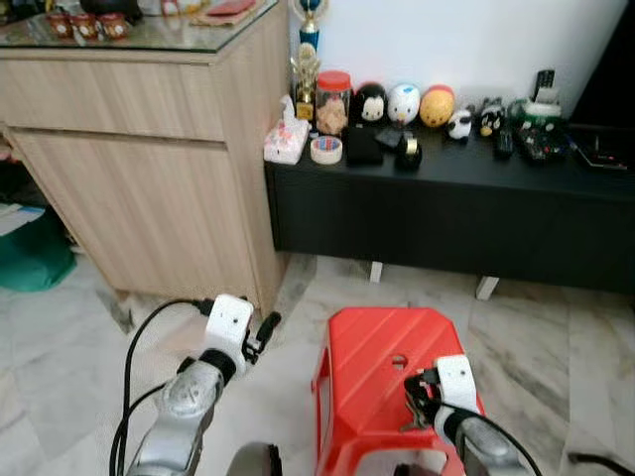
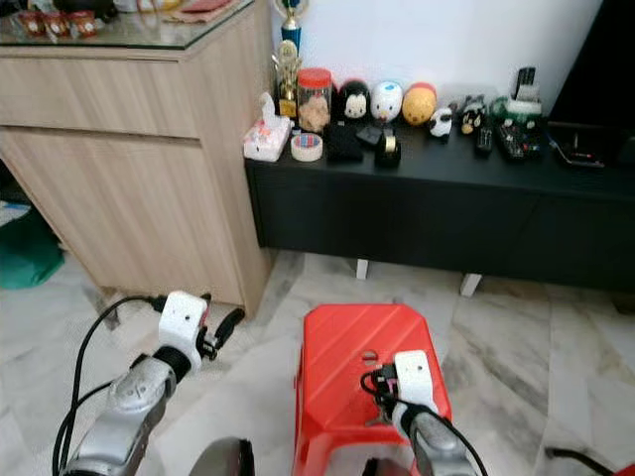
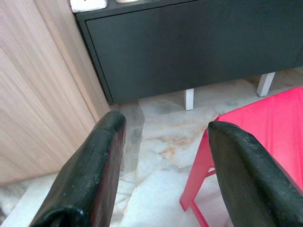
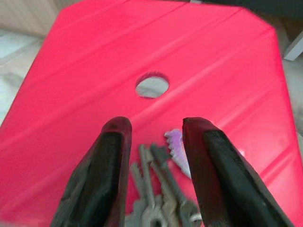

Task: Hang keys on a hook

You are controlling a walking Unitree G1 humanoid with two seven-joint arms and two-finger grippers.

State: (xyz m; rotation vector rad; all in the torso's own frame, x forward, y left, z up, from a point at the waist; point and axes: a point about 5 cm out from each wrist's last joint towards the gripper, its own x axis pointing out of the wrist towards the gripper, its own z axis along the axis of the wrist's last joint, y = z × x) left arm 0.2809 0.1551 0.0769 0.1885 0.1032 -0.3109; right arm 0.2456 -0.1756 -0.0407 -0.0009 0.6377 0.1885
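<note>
A bunch of silver keys (image 4: 154, 198) with a small purple tag (image 4: 176, 149) lies on the top of a red plastic stool (image 1: 372, 342), just short of the stool's round hole (image 4: 152, 85). My right gripper (image 4: 151, 125) is down at the stool top, open, with one black finger on each side of the keys. In the left eye view the right gripper (image 1: 413, 389) is over the stool's near right part. My left gripper (image 1: 264, 330) is open above the marble floor to the left of the stool, with nothing between its fingers (image 3: 102, 156).
A tall wooden cabinet (image 1: 149, 169) stands at the left. A low black sideboard (image 1: 446, 213) along the white wall carries toy figures, a tape roll, a jar and a trophy. A green bag (image 1: 30, 253) lies on the floor at far left.
</note>
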